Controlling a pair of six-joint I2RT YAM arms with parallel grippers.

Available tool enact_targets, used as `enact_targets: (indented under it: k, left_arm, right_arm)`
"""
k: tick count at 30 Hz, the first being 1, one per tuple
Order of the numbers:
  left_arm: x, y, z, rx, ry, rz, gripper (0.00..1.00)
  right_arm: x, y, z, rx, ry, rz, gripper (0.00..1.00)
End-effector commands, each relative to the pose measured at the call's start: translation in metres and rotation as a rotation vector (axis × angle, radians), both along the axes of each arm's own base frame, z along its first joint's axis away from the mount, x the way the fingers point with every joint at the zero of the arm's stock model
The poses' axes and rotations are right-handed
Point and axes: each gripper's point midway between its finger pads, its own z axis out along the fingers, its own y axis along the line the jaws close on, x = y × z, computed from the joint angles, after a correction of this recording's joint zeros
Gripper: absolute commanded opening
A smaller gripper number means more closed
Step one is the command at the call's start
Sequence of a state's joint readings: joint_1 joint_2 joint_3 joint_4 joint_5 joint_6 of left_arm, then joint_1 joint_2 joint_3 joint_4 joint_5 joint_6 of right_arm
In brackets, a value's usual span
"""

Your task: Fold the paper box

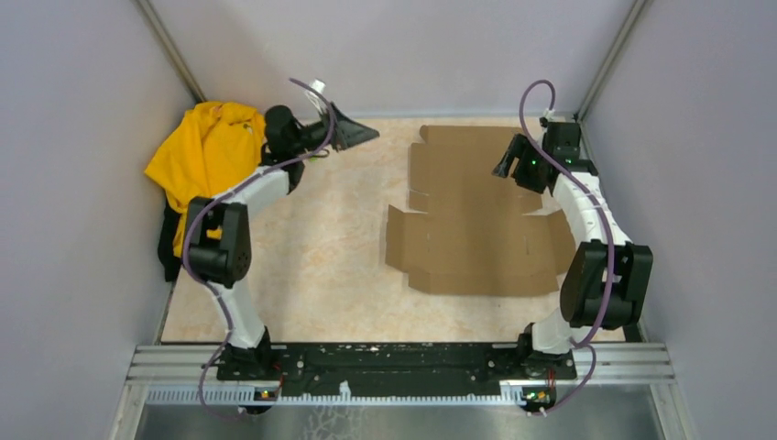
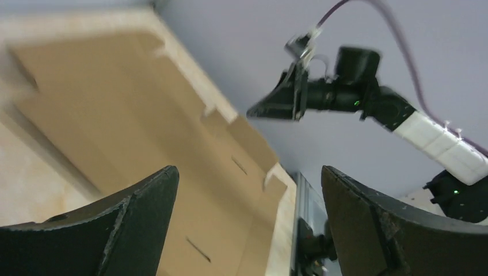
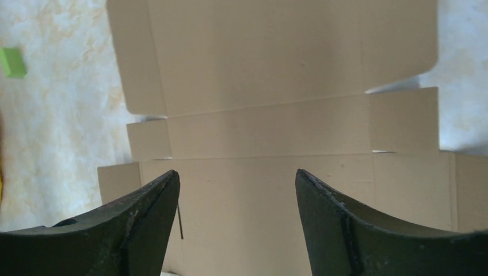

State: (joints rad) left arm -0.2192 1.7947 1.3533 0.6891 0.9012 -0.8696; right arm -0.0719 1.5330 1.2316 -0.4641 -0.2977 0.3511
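While you've got both arms up over the table [image 1: 311, 275], nothing on the paper box [image 1: 476, 220] is folded yet, as far as I can see. It lies on the right half of the table as a flat die-cut sheet. Every flap and tab is spread out, with no wall raised and only the side flaps tilted up a little at their creases. So you're basically at the start line.

Your right gripper [image 3: 236, 172] hangs over the far right part of the sheet and looks down at an angle on the panels. Its fingers are spread wide and hold nothing. It doesn't look like it's touching the cardboard, though height is hard to judge from these views.

Your left gripper [image 2: 248, 172] sits at the far left, just beside the yellow cloth [image 1: 206, 151], and points across toward the box. It's also spread open and empty, well apart from the cardboard.

What's left, I reckon, is all of it: side walls up, end flaps in, tabs tucked, lid over. There's also a small green block [image 3: 12, 62] on the table off to the side of the sheet, probably not in your way.
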Motion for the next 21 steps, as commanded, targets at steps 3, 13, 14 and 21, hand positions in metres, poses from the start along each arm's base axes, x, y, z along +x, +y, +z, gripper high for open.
enact_targets:
  k: [3,13,14,21]
  left_arm:
    - [-0.008,-0.028,-0.037,0.376,0.011,0.181,0.99]
    - [-0.019,-0.035,-0.060,0.365,0.092,0.229,0.99]
    - [-0.019,-0.036,-0.072,0.423,0.085,0.271,0.99]
    - [-0.018,-0.031,-0.142,0.521,0.192,0.329,0.99]
  right_arm:
    - [0.003,-0.037,-0.002,-0.173,0.006,-0.099,0.66]
    - [-0.006,-0.098,0.005,-0.325,0.004,-0.380,0.42]
    - [-0.008,-0.102,0.004,-0.304,-0.012,-0.407,0.36]
    - [-0.025,-0.130,-0.019,-0.299,0.011,-0.513,0.21]
